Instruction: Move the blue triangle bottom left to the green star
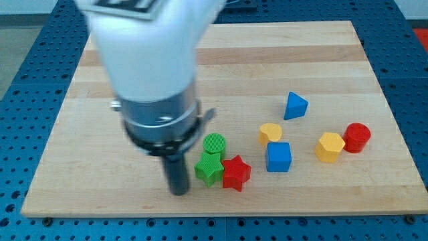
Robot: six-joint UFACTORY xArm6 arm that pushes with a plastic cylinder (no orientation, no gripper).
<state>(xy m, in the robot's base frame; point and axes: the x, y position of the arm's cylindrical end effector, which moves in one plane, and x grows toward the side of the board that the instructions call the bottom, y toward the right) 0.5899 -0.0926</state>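
The blue triangle lies right of the board's middle. The green star lies near the view's bottom, left of centre, touching a red star on its right and a green cylinder just above it. My tip rests on the board just left of the green star, a small gap apart, and far to the lower left of the blue triangle.
A yellow heart-like block and a blue cube sit below the blue triangle. A yellow hexagon block and a red cylinder lie at the right. The wooden board rests on a blue perforated table.
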